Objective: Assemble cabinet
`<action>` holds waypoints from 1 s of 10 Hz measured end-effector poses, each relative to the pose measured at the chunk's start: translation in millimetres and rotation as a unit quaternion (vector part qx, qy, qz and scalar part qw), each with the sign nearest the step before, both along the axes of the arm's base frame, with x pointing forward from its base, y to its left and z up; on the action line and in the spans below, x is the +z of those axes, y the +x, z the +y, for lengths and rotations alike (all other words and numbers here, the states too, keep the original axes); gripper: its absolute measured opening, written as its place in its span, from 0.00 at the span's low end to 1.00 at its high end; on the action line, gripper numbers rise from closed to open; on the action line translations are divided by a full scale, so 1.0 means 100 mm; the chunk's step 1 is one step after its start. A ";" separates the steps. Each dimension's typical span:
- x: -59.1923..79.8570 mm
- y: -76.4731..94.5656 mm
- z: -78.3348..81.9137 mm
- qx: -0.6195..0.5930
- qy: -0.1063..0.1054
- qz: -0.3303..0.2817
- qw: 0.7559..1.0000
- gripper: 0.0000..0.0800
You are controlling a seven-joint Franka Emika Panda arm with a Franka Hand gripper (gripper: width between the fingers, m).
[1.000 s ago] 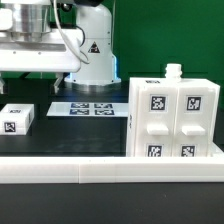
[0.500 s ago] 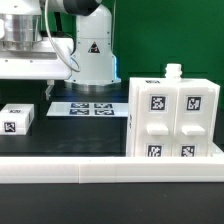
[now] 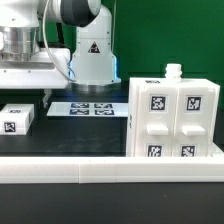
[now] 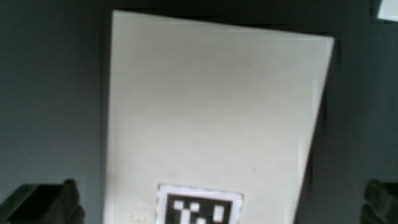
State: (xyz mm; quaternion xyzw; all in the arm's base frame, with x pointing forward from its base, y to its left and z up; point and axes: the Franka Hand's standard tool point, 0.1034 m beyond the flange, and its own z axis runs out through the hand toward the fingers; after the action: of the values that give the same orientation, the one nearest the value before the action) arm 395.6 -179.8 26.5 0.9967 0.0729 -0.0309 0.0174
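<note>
The cabinet (image 3: 172,118), a large white box with a two-panel tagged face, stands on the dark table at the exterior view's right. A small flat white tagged block (image 3: 17,118) lies at the exterior view's left. The arm's hand (image 3: 28,62) hangs above that block. In the wrist view a flat white block with one tag (image 4: 217,120) lies below my gripper (image 4: 210,205). The dark fingertips (image 4: 45,203) show wide apart at either side of it, clear of its edges. The gripper is open and empty.
The marker board (image 3: 88,108) lies flat on the table between the small block and the cabinet. A white ledge (image 3: 110,170) runs along the front of the table. The robot's white base (image 3: 92,55) stands behind the marker board.
The arm has swung toward the exterior view's left, bringing the hand more over the small block. The cabinet and the block have not moved.
</note>
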 end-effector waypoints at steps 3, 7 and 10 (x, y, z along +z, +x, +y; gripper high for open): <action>-0.10 -0.04 -0.03 0.004 -0.001 0.007 1.000 1.00; -0.11 -0.04 -0.01 0.005 -0.001 0.008 1.000 0.88; -0.10 -0.04 -0.01 0.006 -0.001 0.008 1.000 0.70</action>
State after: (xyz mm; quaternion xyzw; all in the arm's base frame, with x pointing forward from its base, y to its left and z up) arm 391.9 -180.9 16.1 0.9960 0.0785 -0.0389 0.0176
